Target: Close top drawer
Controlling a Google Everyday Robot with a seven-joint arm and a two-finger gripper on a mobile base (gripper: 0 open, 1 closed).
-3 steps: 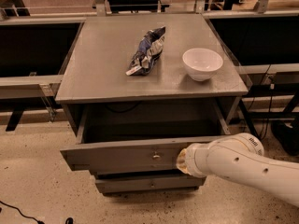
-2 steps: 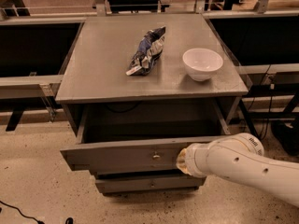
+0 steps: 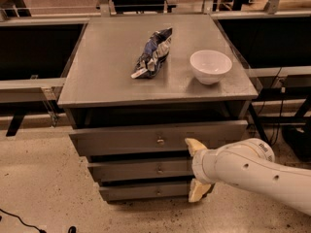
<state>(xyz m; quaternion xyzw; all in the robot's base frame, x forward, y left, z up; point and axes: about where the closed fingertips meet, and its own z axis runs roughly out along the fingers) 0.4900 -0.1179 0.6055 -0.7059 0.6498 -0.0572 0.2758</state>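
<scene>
The top drawer (image 3: 126,140) is the widest grey front, with a small metal knob (image 3: 160,141). It stands out only a little from the cabinet, with a narrow dark gap above it. My gripper (image 3: 195,168) is in front of the drawers, right of the knobs. It is open and holds nothing. Its upper yellowish fingertip (image 3: 193,145) is against the lower right part of the top drawer's front. Its lower fingertip (image 3: 197,191) is down by the bottom drawer. My white arm (image 3: 252,171) comes in from the lower right.
A crumpled blue chip bag (image 3: 153,52) and a white bowl (image 3: 210,66) lie on the grey cabinet top (image 3: 107,76). Two narrower drawers (image 3: 141,170) (image 3: 141,192) sit below, each slightly out. Dark shelving flanks the cabinet. A black cable (image 3: 19,220) lies on the floor.
The top drawer has slid most of the way into the cabinet; its deep box no longer shows. My gripper and arm have hardly moved.
</scene>
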